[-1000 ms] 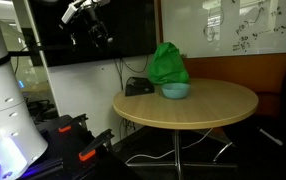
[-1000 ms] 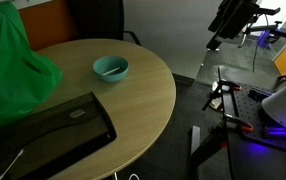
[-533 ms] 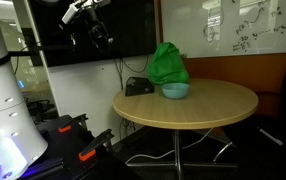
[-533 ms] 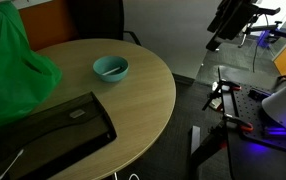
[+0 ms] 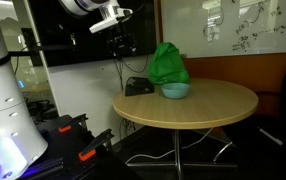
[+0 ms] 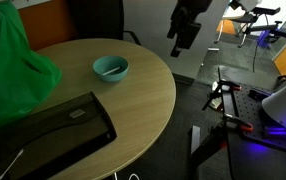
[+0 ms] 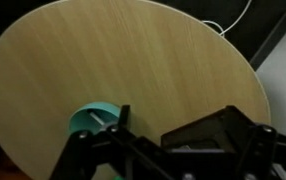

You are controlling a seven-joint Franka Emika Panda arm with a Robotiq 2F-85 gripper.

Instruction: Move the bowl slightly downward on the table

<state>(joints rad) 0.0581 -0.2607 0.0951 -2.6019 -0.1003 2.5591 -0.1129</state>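
Observation:
A small teal bowl (image 5: pixel 175 90) sits on the round wooden table (image 5: pixel 208 108), near its far side next to a green bag. The bowl also shows in an exterior view (image 6: pixel 110 69) and at the lower left of the wrist view (image 7: pixel 91 117). My gripper (image 5: pixel 122 46) hangs in the air beyond the table's edge, well above and apart from the bowl; it shows in an exterior view (image 6: pixel 182 38) too. In the wrist view its dark fingers (image 7: pixel 173 165) stand wide apart at the bottom, open and empty.
A green bag (image 6: pixel 8 60) lies beside the bowl. A flat black case (image 6: pixel 45 128) lies on the table near it, with a cable hanging down. Robot base and gear (image 6: pixel 273 100) stand on a black stand beside the table. A dark screen (image 5: pixel 83 35) is behind the arm.
My arm has swung toward the table, so the gripper is now closer to its edge. The bowl, bag and case have not moved.

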